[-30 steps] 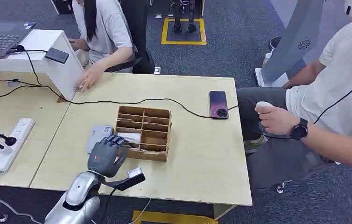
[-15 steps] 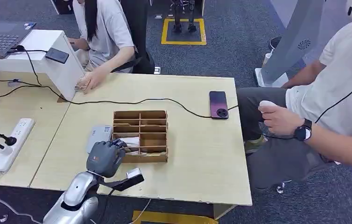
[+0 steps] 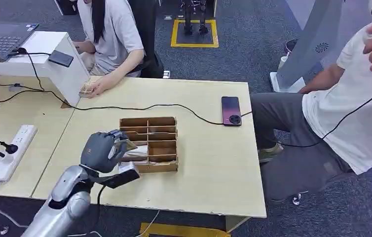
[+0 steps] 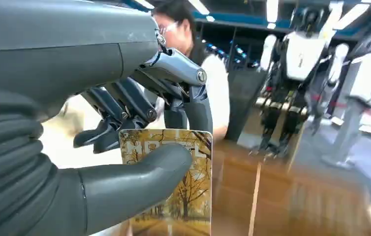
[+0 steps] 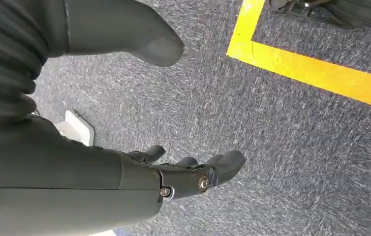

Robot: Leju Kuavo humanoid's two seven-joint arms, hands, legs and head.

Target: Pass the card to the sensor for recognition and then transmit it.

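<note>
We have the card [image 4: 173, 187] pinched between thumb and fingers of the left robot hand [image 3: 102, 150], lifted just above the near-left compartments of the wooden organizer [image 3: 157, 143] on the tabletop [image 3: 213, 168]. The right robot hand [image 5: 193, 179] hangs over the carpet, fingers loosely apart and holding nothing. Next we should carry the card to the grey sensor [image 3: 94, 140], which we judge to be the flat box partly hidden behind the hand just left of the organizer. We should keep the pinch firm, hold the card's face level over the sensor, and avoid clipping the dividers.
</note>
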